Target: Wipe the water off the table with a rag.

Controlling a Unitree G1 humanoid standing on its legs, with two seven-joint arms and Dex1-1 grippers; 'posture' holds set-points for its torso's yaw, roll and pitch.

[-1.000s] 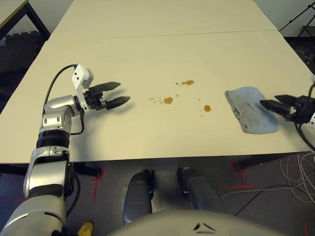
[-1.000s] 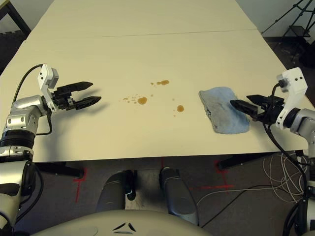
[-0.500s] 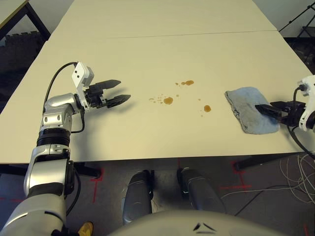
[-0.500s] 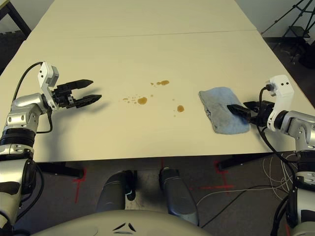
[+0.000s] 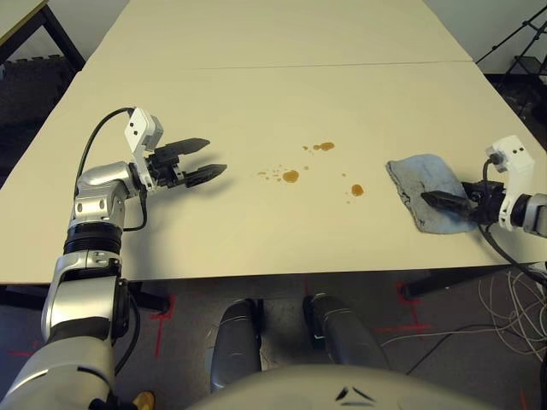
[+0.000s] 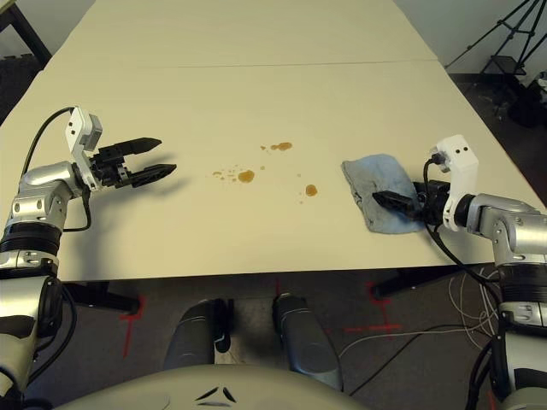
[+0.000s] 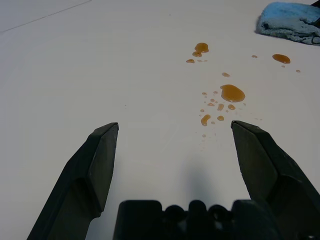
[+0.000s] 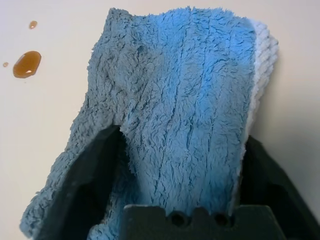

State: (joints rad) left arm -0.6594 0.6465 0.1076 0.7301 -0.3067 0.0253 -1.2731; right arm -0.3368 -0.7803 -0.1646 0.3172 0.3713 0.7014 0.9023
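Several amber-brown water drops (image 5: 291, 176) lie mid-table, with one more drop (image 8: 27, 64) close to the rag. The wrinkled grey-blue rag (image 6: 376, 175) rests flat near the table's (image 5: 273, 94) right front corner. My right gripper (image 6: 386, 198) is low over the rag's near end, open, and its two fingers (image 8: 95, 165) straddle the cloth (image 8: 180, 90). My left gripper (image 5: 214, 156) hovers open over bare table to the left of the drops, pointing toward them, with nothing between its fingers (image 7: 102, 150).
A thin seam line (image 5: 282, 66) crosses the table farther back. The table's right edge runs just beyond the rag. A black tripod (image 6: 504, 38) stands on the floor at the far right. Cables (image 5: 513, 290) lie on the floor under the right arm.
My right gripper has come in from the right over the rag, and its fingers now straddle the cloth. The left arm has barely moved. The camera has shifted slightly.
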